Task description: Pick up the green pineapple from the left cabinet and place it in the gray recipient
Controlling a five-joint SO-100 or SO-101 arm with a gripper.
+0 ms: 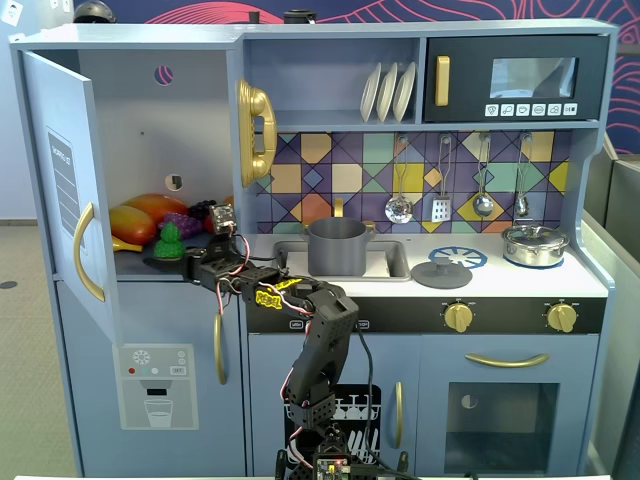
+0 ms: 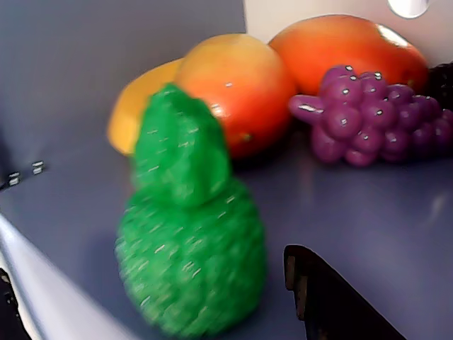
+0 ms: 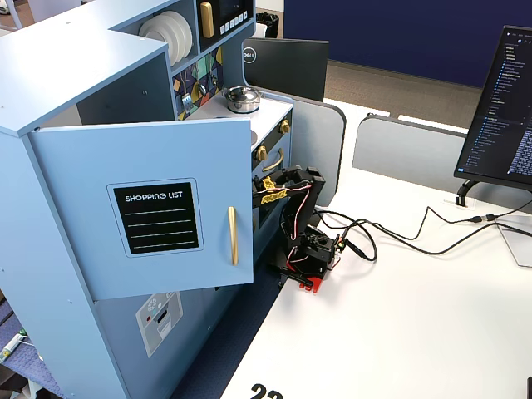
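Observation:
The green pineapple (image 1: pixel 168 243) stands upright at the front edge of the shelf in the left cabinet (image 1: pixel 140 130), whose door (image 1: pixel 60 180) is swung open. My gripper (image 1: pixel 190 264) reaches into the cabinet just right of the pineapple. In the wrist view the pineapple (image 2: pixel 187 262) fills the lower middle, blurred. My gripper (image 2: pixel 148 301) is open around it, with one black finger (image 2: pixel 333 301) a little apart on its right. The gray recipient (image 1: pixel 337 246) stands in the sink. In a fixed view the open door (image 3: pixel 158 208) hides the gripper and pineapple.
Toy mangoes (image 2: pixel 241 88) and a purple grape bunch (image 2: pixel 368 117) lie behind the pineapple on the shelf. A gold phone (image 1: pixel 255 130) hangs on the cabinet's right wall. A shiny lidded silver pot (image 1: pixel 535 243) and a gray lid (image 1: pixel 441 273) sit on the counter.

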